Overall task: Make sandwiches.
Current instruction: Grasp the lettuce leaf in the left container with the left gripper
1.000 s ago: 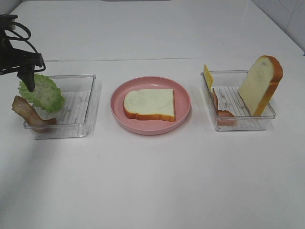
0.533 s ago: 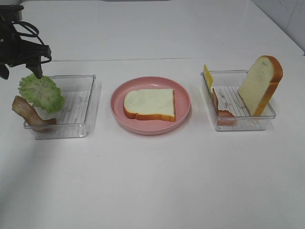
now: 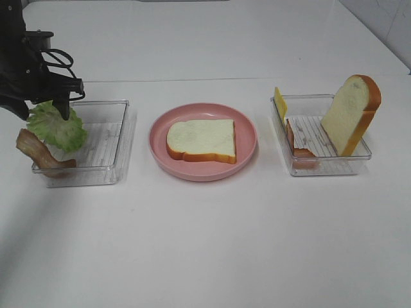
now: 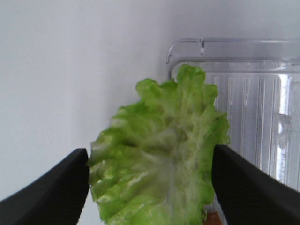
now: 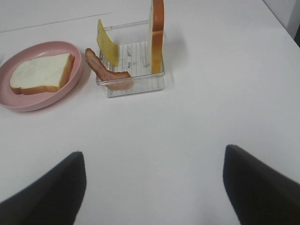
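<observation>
A ruffled green lettuce leaf [image 3: 56,129] stands in the clear left tray [image 3: 109,151]. My left gripper [image 3: 42,110] has come down over the leaf [image 4: 159,164], and its two black fingers [image 4: 51,192] touch the leaf's opposite edges. One bread slice [image 3: 202,140] lies flat on the pink plate [image 3: 199,174]. In the right tray [image 3: 359,168] another bread slice [image 3: 350,115] stands upright, with a yellow cheese slice [image 3: 280,102] and a bacon strip [image 3: 297,144]. The exterior view does not show my right gripper [image 5: 154,187], which hangs open and empty over bare table.
A second bacon strip [image 3: 38,154] hangs over the left tray's near-left corner, just below the lettuce. The right wrist view shows the plate [image 5: 28,103] and the right tray [image 5: 136,86] some way beyond the right fingers. Everything stands on a white table.
The left gripper has moved right and down onto the lettuce, and its fingers have drawn in to the leaf's edges. Nothing else has moved.
</observation>
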`<action>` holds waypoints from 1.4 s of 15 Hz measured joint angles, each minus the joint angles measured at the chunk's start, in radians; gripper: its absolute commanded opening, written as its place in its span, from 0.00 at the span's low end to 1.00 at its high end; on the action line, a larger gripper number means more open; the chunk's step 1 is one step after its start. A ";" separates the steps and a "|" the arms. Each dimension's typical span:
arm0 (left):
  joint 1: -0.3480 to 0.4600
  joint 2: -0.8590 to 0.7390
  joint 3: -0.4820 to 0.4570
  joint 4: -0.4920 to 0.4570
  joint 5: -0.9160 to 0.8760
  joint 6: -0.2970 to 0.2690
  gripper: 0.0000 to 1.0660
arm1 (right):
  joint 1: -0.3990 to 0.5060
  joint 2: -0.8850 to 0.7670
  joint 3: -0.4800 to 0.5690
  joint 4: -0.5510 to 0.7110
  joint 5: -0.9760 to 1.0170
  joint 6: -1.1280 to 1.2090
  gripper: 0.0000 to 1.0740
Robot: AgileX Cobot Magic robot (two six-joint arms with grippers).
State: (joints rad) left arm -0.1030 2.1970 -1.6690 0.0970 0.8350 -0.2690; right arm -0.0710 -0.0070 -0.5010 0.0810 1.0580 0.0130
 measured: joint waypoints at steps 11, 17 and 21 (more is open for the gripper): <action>-0.001 0.015 -0.001 -0.020 -0.003 0.000 0.07 | 0.000 0.000 0.000 0.000 0.000 0.000 0.70; -0.001 0.010 -0.039 0.010 0.059 0.000 0.31 | 0.000 0.000 0.000 0.000 0.000 0.000 0.70; 0.000 0.002 -0.129 0.050 0.163 0.000 0.71 | 0.000 0.000 0.000 0.000 0.000 0.000 0.70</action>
State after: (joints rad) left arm -0.1030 2.1990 -1.7980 0.1470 0.9980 -0.2690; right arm -0.0710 -0.0070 -0.5010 0.0810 1.0580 0.0130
